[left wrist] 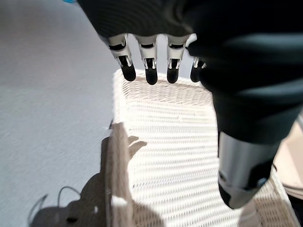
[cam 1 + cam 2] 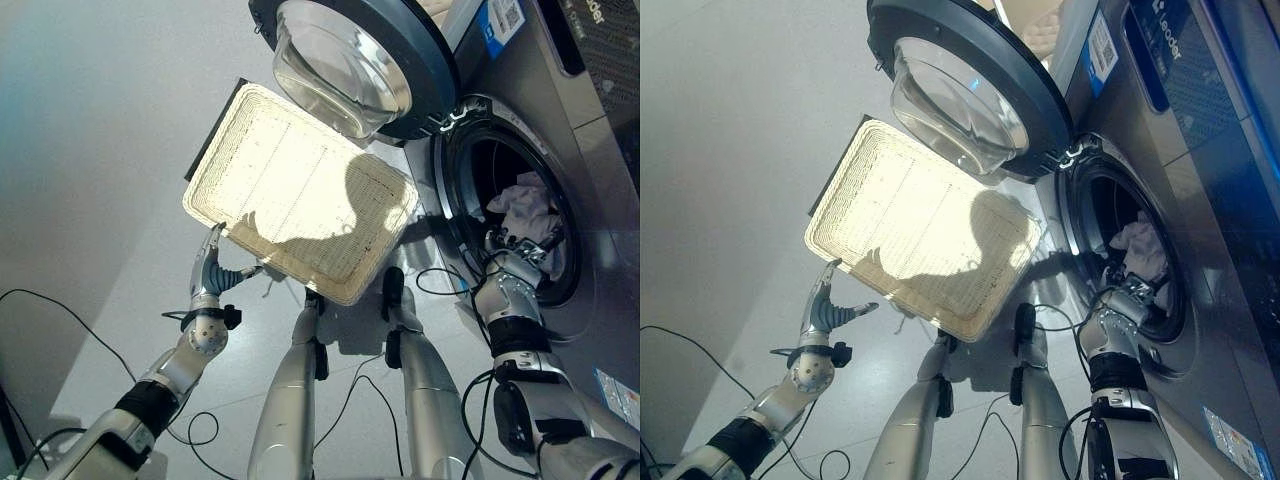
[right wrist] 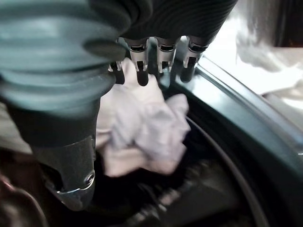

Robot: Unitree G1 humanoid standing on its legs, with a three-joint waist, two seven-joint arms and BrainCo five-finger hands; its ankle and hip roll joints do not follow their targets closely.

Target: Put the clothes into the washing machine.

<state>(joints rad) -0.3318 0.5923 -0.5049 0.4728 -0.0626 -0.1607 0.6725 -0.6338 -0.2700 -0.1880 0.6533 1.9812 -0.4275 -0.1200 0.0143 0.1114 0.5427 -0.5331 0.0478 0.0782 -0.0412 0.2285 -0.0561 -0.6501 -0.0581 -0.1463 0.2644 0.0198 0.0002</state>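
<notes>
The white garment [image 3: 142, 132] lies inside the washing machine drum [image 2: 470, 190], at the right hand [image 2: 520, 248], whose straight fingers grip nothing. Soft, light, limp cloth; grasp a bunched fold. The left hand [image 2: 208, 272], fingers relaxed, hovers beside the wicker basket [image 2: 300, 190].

The washing machine [image 2: 1200, 200], at the right of the frame, bears blue-and-white stickers [image 2: 1102, 48] and panel lettering [image 2: 1170, 38] near the top; the lettering reads "Leader".
</notes>
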